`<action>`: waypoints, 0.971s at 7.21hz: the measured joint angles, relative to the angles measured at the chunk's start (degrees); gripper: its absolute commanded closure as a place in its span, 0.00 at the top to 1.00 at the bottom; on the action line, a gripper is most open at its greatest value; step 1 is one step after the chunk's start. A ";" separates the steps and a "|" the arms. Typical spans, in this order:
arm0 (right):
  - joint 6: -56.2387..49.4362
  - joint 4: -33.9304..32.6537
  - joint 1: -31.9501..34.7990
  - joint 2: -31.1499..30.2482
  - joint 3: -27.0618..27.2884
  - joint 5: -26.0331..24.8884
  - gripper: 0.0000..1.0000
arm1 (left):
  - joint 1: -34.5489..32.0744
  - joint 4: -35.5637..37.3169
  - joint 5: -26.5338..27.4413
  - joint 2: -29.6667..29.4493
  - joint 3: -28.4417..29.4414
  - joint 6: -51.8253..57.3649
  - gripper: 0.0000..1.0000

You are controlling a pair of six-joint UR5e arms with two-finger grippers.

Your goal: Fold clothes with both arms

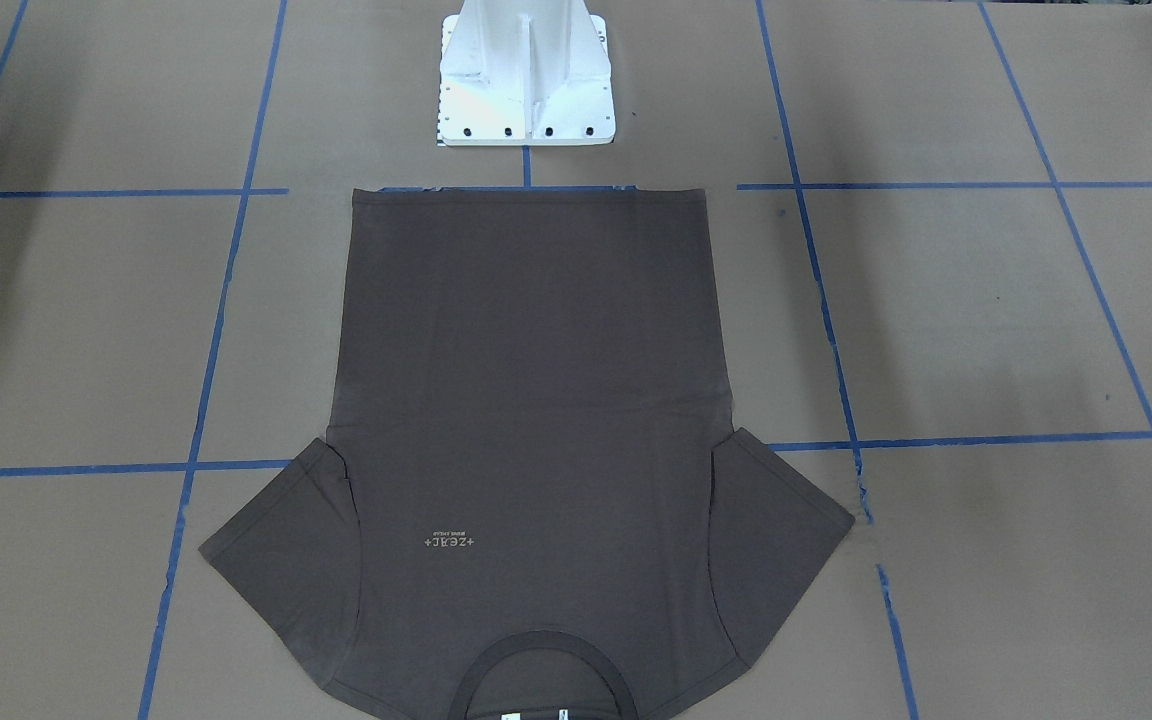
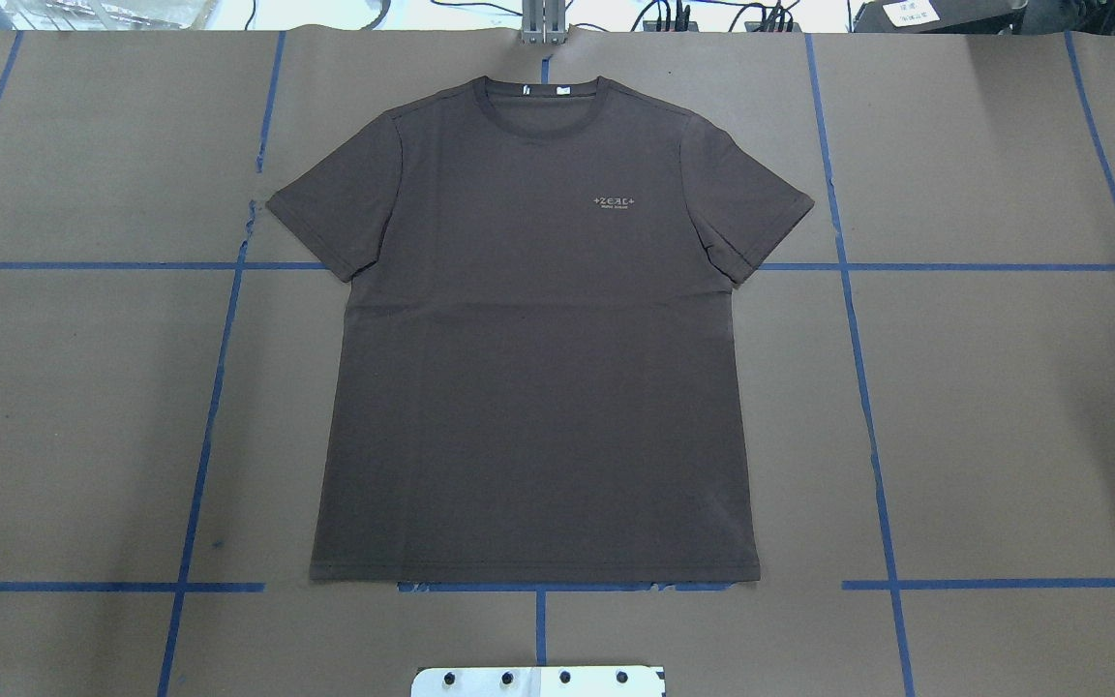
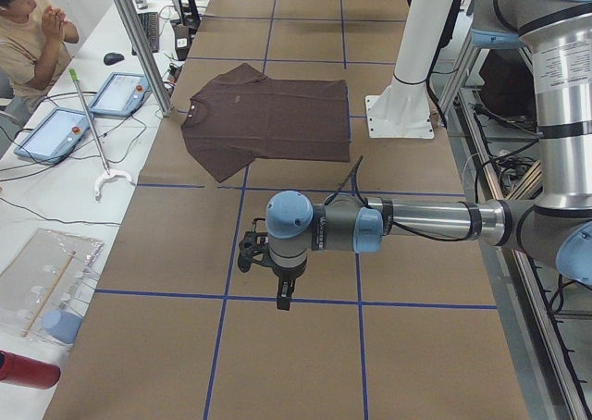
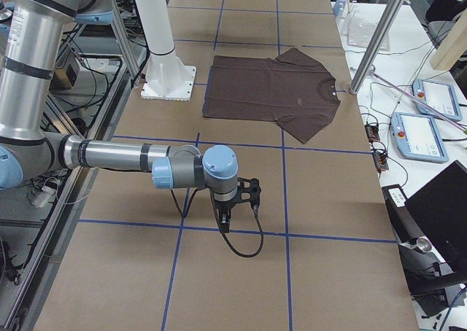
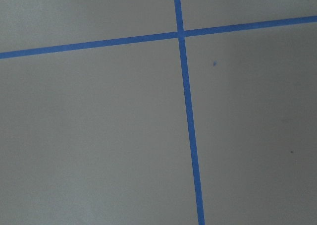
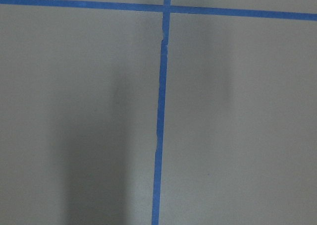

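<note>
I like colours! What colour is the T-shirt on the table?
The T-shirt is dark brown-grey, clearest in the overhead exterior view.

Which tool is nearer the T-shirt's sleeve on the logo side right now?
Right. The right tool hangs out beyond that sleeve, off the T-shirt's right side. The left tool hangs beyond the opposite sleeve, with the whole shirt between.
</note>
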 measured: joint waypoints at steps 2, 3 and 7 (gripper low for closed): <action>0.00 0.13 0.02 0.01 0.12 0.11 1.00 | 0.00 -0.15 0.06 -0.06 -0.04 0.03 1.00; 0.00 0.25 0.00 0.20 0.36 0.21 1.00 | 0.00 -0.25 0.05 -0.07 -0.03 0.02 1.00; 0.29 4.43 -0.69 8.27 -0.15 -0.13 1.00 | 0.00 -3.84 -0.04 -2.94 -3.45 0.08 1.00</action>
